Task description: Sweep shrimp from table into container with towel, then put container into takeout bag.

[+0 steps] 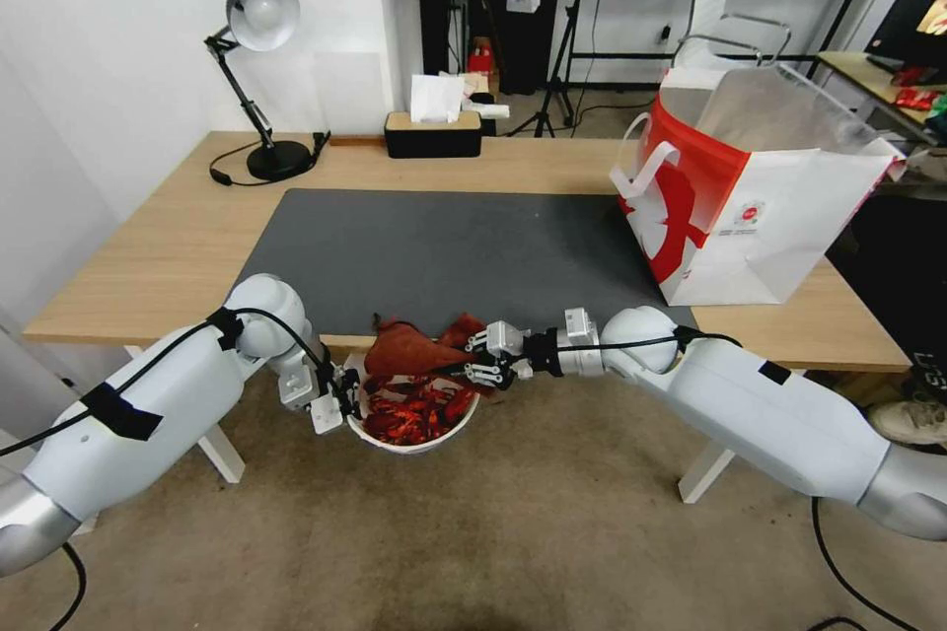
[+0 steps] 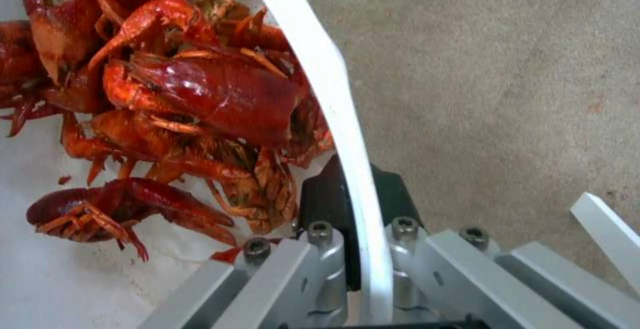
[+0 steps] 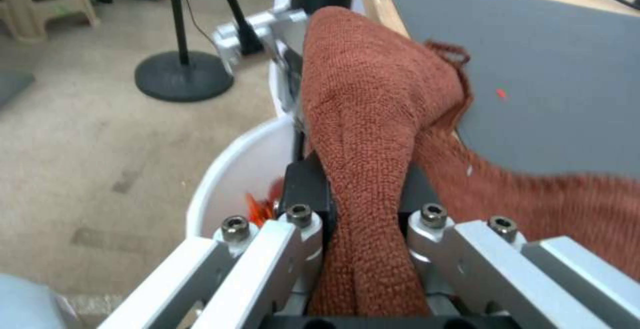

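My left tool point(image 1: 340, 401) pinches the bowl point(image 1: 449, 432) rim below the tabletop point(image 1: 178, 246) edge; shrimp point(image 1: 414, 411) fill it. My right tool point(image 1: 473, 363) is clamped on the towel point(image 1: 404, 351) above the bowl.

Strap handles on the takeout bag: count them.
1: one strap handle on the takeout bag's left red side.

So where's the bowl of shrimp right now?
The bowl hangs off the table's near edge, the left gripper clamped on its rim and the right gripper holding the towel above it.
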Robot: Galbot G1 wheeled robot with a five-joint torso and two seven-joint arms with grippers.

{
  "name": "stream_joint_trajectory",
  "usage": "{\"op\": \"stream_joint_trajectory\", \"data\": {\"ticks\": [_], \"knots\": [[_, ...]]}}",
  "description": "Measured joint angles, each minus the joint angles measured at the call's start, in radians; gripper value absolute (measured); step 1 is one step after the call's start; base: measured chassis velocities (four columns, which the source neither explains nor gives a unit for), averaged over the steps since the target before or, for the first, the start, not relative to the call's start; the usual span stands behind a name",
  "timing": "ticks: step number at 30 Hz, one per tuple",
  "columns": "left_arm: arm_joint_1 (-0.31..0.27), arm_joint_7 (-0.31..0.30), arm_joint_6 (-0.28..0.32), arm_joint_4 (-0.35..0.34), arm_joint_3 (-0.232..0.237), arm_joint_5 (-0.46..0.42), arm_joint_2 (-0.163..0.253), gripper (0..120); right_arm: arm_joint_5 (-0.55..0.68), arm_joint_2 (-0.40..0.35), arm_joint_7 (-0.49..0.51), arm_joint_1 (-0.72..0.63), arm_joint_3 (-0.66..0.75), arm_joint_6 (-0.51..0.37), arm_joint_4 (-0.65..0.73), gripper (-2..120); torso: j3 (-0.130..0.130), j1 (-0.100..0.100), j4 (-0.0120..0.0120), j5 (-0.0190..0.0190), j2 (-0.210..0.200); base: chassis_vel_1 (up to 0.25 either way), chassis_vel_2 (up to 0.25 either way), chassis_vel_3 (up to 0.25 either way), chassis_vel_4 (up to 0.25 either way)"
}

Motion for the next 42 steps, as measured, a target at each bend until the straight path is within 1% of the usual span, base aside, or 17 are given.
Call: {"op": "stream_joint_trajectory", "data": {"ticks": [3,6,12,14,15,18,19,20,21,24,29,31,32,35,36,38,42], "knots": [[0.0,0.0,0.0,0.001,0.0,0.0,-0.001,0,0.011,-0.007,0.0,-0.006,0.0,-0.009,0.021,9,0.0,0.0,-0.0001,0.0,0.0,0.0,0.0,0.0,0.0],[-0.001,-0.002,0.0,0.005,0.0,0.001,-0.001,0,0.078,-0.024,0.015,-0.009,-0.004,-0.035,0.083,9,0.0,0.0,-0.0001,0.0001,0.0,0.0,0.0,0.0,0.0],[-0.001,-0.004,0.0,0.006,0.0,0.001,-0.002,0,0.147,-0.038,0.039,-0.005,0.035,-0.052,0.122,9,0.0,0.0,-0.0002,0.0001,0.0,0.0,0.0,0.0,0.0],[-0.001,-0.004,0.0,0.006,0.0,0.001,-0.003,0,0.213,-0.023,0.107,0.004,0.053,-0.052,0.113,9,0.0,0.0,-0.0004,0.0001,0.0,0.0,0.0,0.0,0.0],[-0.001,-0.004,0.0,0.006,0.0,0.001,-0.003,0,0.213,-0.023,0.107,0.004,0.053,-0.052,0.113,9,0.0,0.0,-0.0004,0.0001,0.0,0.0,0.0,0.0,0.0],[0.001,-0.004,0.0,0.005,0.0,0.001,-0.002,0,0.284,0.033,0.235,0.033,0.075,-0.04,0.049,9,0.0,0.0,-0.0001,0.0001,0.0,0.0,0.0,0.0,0.0],[0.001,-0.004,0.0,0.005,0.0,0.001,-0.002,0,0.284,0.033,0.235,0.033,0.075,-0.04,0.049,9,0.0,0.0,-0.0001,0.0001,0.0,0.0,0.0,0.0,0.0],[0.004,-0.004,0.0,0.004,0.0,0.001,-0.001,0,0.297,0.066,0.295,0.056,0.081,-0.03,-0.002,9,0.0,0.0,0.0,-0.0001,0.0,0.0,0.0,0.0,0.0],[0.005,-0.004,0.0,0.002,0.0,0.002,-0.001,0,0.295,0.087,0.319,0.076,0.082,-0.024,-0.04,9,0.0,0.0,0.0003,0.0,0.0,0.0,0.0,0.0,0.0],[0.007,-0.004,0.0,-0.001,-0.001,0.002,-0.001,0,0.252,0.118,0.34,0.114,0.079,-0.018,-0.106,9,0.0,0.0,0.0001,-0.0002,0.0,0.0,0.0,0.0,0.0],[0.012,-0.004,0.0,-0.003,-0.004,0.003,0.001,0,0.161,0.162,0.337,0.161,0.05,-0.025,-0.21,9,0.0,0.0,-0.0003,0.0001,0.0,0.0,0.0,0.0,0.0],[0.016,-0.004,0.0,-0.004,-0.008,0.004,0.003,0,0.11,0.199,0.301,0.187,0.022,-0.037,-0.295,9,0.0,0.0,-0.0001,0.0,0.0,0.0,0.0,0.0,0.0],[0.016,-0.004,0.0,-0.004,-0.008,0.004,0.003,0,0.11,0.199,0.301,0.187,0.022,-0.037,-0.295,9,0.0,0.0,-0.0001,0.0,0.0,0.0,0.0,0.0,0.0],[0.017,-0.004,0.0,-0.003,-0.012,0.005,0.004,0,0.084,0.239,0.222,0.211,-0.013,-0.042,-0.372,9,0.0,0.0,-0.0002,-0.0001,0.0,0.0,0.0,0.0,0.0],[0.017,-0.004,0.0,-0.003,-0.012,0.005,0.004,0,0.084,0.239,0.222,0.211,-0.013,-0.042,-0.372,9,0.0,0.0,-0.0002,-0.0001,0.0,0.0,0.0,0.0,0.0],[0.013,-0.004,0.0,0.001,-0.015,0.005,0.005,0,0.05,0.276,0.149,0.233,-0.039,-0.039,-0.425,9,0.0,0.0,-0.0002,0.0,0.0,0.0,0.0,0.0,0.0],[0.009,-0.002,-0.001,0.004,-0.024,0.004,0.012,0,0.028,0.311,0.074,0.258,-0.061,-0.029,-0.462,9,0.0,0.0,0.0002,0.0,0.0,0.0,0.0,0.0,0.0]]}}
